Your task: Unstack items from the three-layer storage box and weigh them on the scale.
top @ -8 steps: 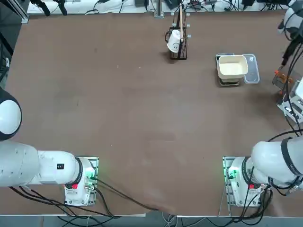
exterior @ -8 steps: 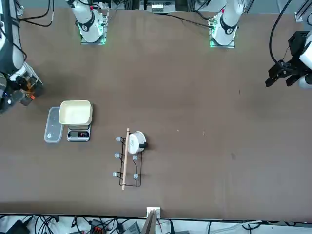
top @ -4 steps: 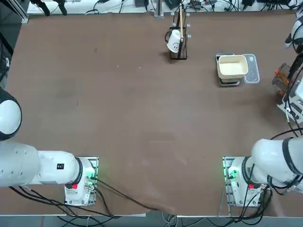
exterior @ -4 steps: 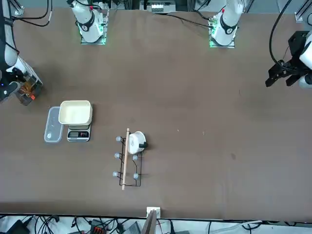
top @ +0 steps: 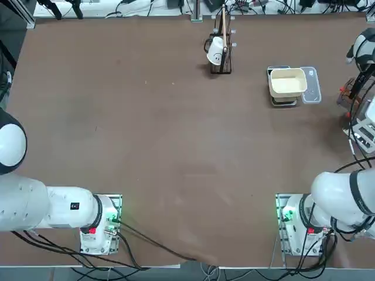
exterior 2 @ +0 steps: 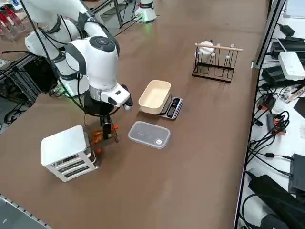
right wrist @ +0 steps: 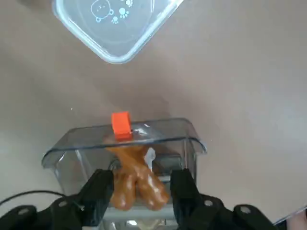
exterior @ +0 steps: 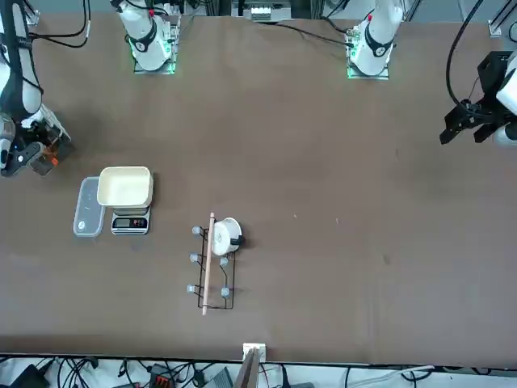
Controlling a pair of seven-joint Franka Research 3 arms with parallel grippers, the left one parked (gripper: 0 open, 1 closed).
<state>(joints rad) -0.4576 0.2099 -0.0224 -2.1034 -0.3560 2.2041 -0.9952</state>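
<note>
I have my right gripper (right wrist: 142, 184) wide and empty above the brown pieces (right wrist: 136, 179) in the pulled-out drawer (right wrist: 72, 167) at the table's (top: 176, 146) right edge. Picking comes first; next, lower and close on 1.

Matt, smooth brown across the surface (exterior 2: 157, 191). Smooth white plastic on the storage box (exterior 2: 62, 145), clear glossy plastic on its drawer (right wrist: 79, 167). Shiny, rubbery-looking finish on the orange-brown lumps (right wrist: 139, 182). Matt black on the right claw (right wrist: 141, 179), at the drawer. Smooth cream plastic for the bowl (exterior 2: 153, 98); translucent plastic for the flat tray (exterior 2: 149, 134). Dark metal wire and pale wood in the rack (exterior 2: 214, 76).
</note>
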